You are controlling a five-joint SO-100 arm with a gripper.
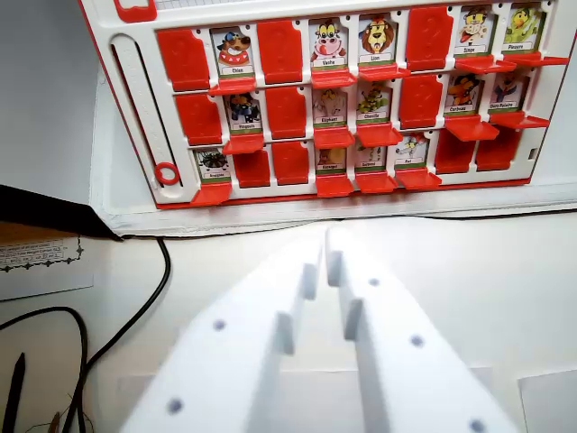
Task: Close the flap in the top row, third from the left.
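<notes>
- Board (pixel 135 108) of red flaps lies at the far side of the scene, well apart from the gripper (pixel 325 248), which hangs over the bare white table (pixel 505 271) on the near side.
- Fingers (pixel 379 307) stand narrow, with only a thin slit between them, and hold nothing.
- Top row, counted from the left: slot 1 plain red, slot 2 the Chien card (pixel 234 50), slot 3 a plain red panel (pixel 279 50), slot 4 the Vache card (pixel 327 45), slot 5 the Lion card (pixel 377 41).
- Slot 3 shows no picture, so it looks already shut to me; if only picture flaps are counted, the third one is the Lion. I cannot tell which is meant.
- Doing the step well, in my judgement, means keeping the fingers narrow as 1 blunt tip, reaching far over rows 3 and 2, and pressing only the chosen flap.
- Obstacles: the raised tabs in the 2 nearer rows stick out and could be caught in passing, and the neighbouring cards sit just beside the target.
- A black cable (pixel 162 271) and a printed paper (pixel 36 257) lie to the left, clear of the reach.
</notes>
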